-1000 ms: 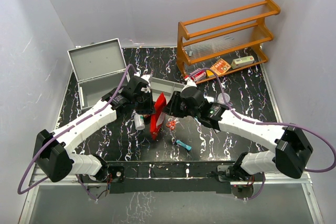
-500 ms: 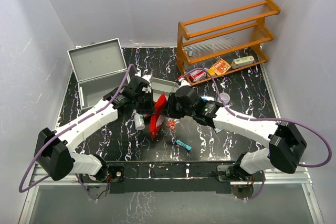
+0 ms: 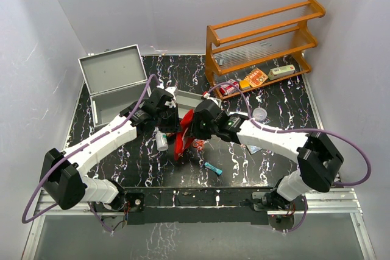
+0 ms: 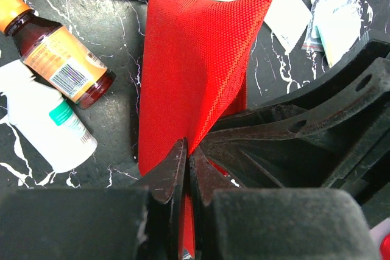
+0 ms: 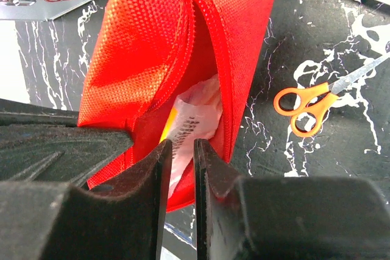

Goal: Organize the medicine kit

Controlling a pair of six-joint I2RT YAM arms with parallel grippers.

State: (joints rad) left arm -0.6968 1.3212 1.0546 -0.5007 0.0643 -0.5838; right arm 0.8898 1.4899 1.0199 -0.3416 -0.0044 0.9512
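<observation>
The left gripper (image 4: 187,168) pinches the red pouch (image 4: 195,59) upright, seemingly so the right gripper (image 5: 181,156), fingers narrowly apart at its mouth, can reach the white packet (image 5: 196,117) inside; whether it grips the packet is unclear.

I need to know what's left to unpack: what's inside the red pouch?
Through the open mouth of the red pouch, the right wrist view shows a white printed packet with a yellow item beside it. Anything deeper is covered by the fabric and the right gripper.

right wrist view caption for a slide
Right gripper at mouth of red pouch, white packet inside, orange scissors nearby
</observation>
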